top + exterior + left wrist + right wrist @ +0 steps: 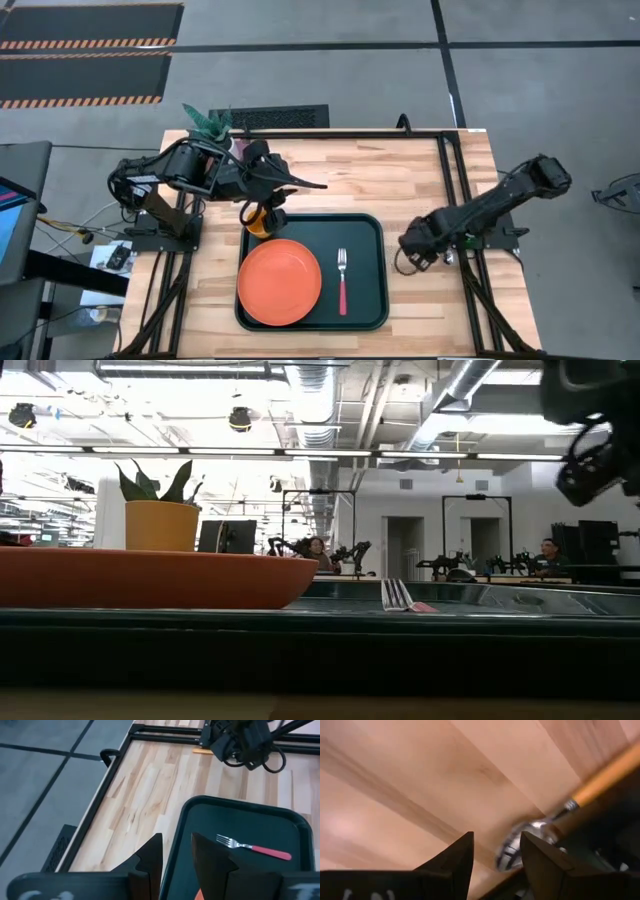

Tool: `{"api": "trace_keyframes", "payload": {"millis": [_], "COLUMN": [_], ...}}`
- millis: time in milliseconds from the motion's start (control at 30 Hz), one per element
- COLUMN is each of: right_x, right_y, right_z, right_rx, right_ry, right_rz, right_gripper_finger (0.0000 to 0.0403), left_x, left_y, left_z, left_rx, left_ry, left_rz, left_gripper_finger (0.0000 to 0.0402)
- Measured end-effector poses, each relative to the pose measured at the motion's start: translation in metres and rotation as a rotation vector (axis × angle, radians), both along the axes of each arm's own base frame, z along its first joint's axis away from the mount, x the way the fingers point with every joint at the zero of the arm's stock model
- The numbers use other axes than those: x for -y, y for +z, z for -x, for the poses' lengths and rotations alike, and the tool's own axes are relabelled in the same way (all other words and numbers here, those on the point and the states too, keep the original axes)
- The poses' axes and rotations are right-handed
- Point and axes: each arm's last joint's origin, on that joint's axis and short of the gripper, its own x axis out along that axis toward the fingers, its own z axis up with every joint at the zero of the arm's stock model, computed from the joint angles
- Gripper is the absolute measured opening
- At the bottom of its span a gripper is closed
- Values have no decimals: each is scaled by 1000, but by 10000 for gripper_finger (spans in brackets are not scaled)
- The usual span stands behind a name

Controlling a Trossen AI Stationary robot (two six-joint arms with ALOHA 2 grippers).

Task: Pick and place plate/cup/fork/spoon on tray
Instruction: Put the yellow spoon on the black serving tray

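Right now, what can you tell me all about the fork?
The fork is small, with shiny silver metal tines and a red-pink handle that looks like plastic. It lies flat inside the dark tray, on the bare part beside the orange plate, not touching it. Its tines point toward the far side of the table and its handle toward the near edge. No gripper touches it.

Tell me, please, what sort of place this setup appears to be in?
Probably a robotics lab or workshop: the low view shows exposed ceiling ducts, more robot arms on benches with seated people behind, and the high view shows hazard-striped floor mats beside the pale wooden table.
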Motion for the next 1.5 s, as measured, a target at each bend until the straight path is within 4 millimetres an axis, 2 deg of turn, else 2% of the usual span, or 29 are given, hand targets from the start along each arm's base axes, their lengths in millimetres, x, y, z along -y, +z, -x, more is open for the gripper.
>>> {"api": "trace_keyframes", "payload": {"millis": [333, 533, 733, 1000, 1300, 1500], "right_x": [-19, -24, -34, -41, -56, -61], "right_y": [-23, -34, -41, -35, -9, -22], "right_z": [2, 4, 1, 6, 3, 8], "right_rx": [-173, -269, -245, -206, -85, -126], "right_ry": [67, 96, 77, 15, -25, -5], "right_rz": [69, 117, 92, 93, 54, 109], "right_gripper_finger": [178, 179, 176, 173, 171, 165], "left_x": [-6, -6, -6, -6, -6, -6], "left_y": [0, 0, 1, 0, 1, 1], "left_z": [-2, -2, -1, -1, -1, -1], "left_rx": [5, 5, 6, 5, 5, 5], "left_ry": [14, 14, 15, 15, 16, 16], "left_rz": [4, 4, 4, 4, 3, 3], "left_gripper_finger": [89, 89, 89, 89, 89, 89]}}
